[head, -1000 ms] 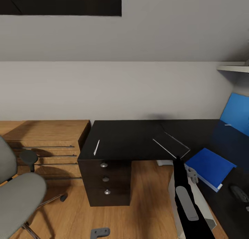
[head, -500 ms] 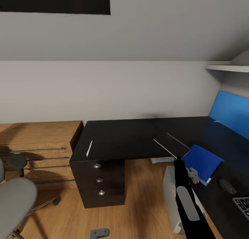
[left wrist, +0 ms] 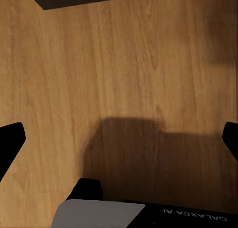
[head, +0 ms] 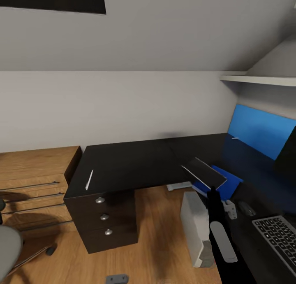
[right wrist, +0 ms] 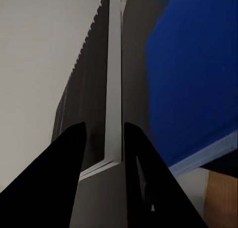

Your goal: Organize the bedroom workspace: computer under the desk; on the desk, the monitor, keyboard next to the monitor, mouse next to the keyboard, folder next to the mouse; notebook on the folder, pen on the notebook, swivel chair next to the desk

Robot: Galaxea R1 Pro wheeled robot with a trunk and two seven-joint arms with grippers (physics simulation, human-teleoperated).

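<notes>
Open black surface (head: 135, 164) left of folder (head: 224, 178), bar pen (head: 89, 179) near front edge. Keyboard (head: 279, 238), mouse (head: 246, 208) crowding right. Computer (head: 196, 228) blocking floor beneath.

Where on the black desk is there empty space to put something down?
The desk is bare between the pen near its left edge and the notebook held in the right gripper. It's crowded on the right: the folder, mouse and keyboard sit close together.
</notes>
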